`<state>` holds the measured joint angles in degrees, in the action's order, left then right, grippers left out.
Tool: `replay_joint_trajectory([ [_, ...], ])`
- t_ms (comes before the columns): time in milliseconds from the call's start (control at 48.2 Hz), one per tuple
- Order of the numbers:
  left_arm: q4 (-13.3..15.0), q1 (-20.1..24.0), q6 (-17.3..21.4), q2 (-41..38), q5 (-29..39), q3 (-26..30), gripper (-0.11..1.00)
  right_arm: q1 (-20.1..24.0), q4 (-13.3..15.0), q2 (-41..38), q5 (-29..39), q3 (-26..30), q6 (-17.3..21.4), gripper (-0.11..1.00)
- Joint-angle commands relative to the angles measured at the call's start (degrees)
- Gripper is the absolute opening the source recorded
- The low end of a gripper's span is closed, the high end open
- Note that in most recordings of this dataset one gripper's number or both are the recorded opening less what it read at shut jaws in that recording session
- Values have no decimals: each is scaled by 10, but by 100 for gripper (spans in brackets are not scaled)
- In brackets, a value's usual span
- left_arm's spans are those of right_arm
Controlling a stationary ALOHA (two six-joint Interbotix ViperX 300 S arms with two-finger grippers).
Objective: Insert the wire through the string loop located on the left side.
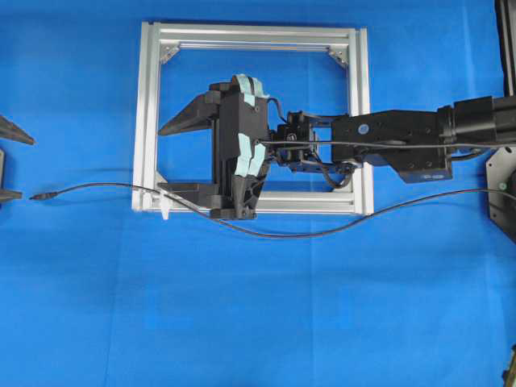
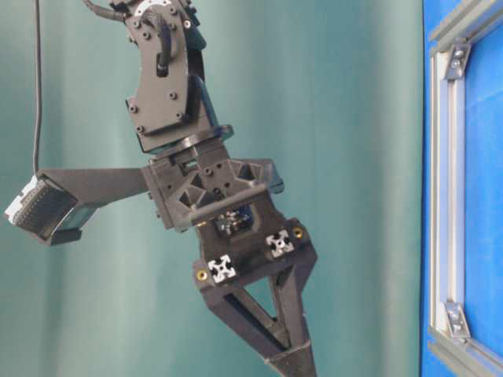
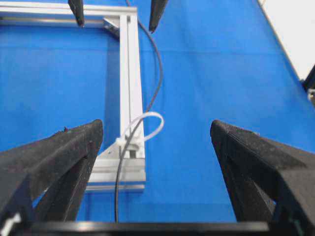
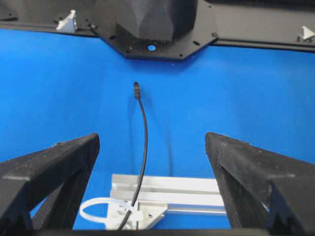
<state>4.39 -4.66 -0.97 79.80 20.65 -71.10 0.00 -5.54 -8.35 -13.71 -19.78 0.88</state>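
The wire (image 1: 298, 235) is a thin black cable that comes from the right and crosses the frame's lower-left corner. Its plug (image 1: 36, 196) lies on the blue cloth left of the frame. The white string loop (image 1: 165, 210) juts from that corner. In both wrist views the wire (image 3: 158, 69) (image 4: 144, 128) crosses the loop (image 3: 148, 114) (image 4: 101, 200); I cannot tell if it is threaded. My right gripper (image 1: 165, 159) (image 4: 152, 137) hangs open over the frame's left side, holding nothing. My left gripper (image 1: 12, 164) (image 3: 156, 125) is open at the far left, facing the loop.
The square aluminium frame (image 1: 363, 121) (image 3: 129, 73) (image 4: 187, 189) lies flat on the blue cloth, and its edge (image 2: 440, 196) shows in the table-level view. The right arm (image 1: 403, 145) stretches across the frame from the right. Black mounts sit at the right edge (image 1: 504, 193).
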Motion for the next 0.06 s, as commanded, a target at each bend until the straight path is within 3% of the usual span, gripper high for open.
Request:
replay_joint_trajectory([
  [0, -1, 3, 0, -4, -5, 14, 86, -3, 2, 23, -3, 14, -1, 98],
  [41, -1, 3, 0, -4, -5, 13, 86, -3, 2, 23, -3, 14, -1, 98],
])
